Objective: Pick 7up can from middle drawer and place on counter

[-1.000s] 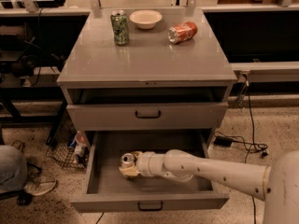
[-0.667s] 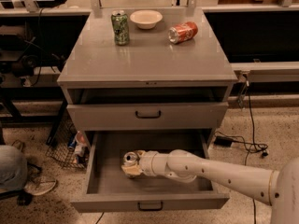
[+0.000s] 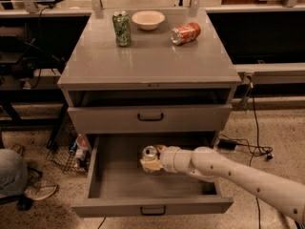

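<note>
The 7up can (image 3: 149, 152), pale with a silver top, is upright inside the open middle drawer (image 3: 152, 205), near its centre. My gripper (image 3: 151, 162) reaches into the drawer from the right on its white arm and is shut on the can, its pale fingers (image 3: 153, 165) wrapped around the can's lower body. The can appears to be held slightly above the drawer floor. The counter (image 3: 152, 61) is the glossy grey top of the cabinet, above.
On the counter stand a dark green can (image 3: 122, 28), a white bowl (image 3: 148, 19) and an orange can (image 3: 186, 33) lying on its side. The shallower upper drawer (image 3: 150, 117) is closed. A wire basket (image 3: 71, 149) and cables (image 3: 248, 147) flank the cabinet on the floor.
My gripper and the 7up can have moved together to the right and upward within the open drawer. Nothing on the counter has moved.
</note>
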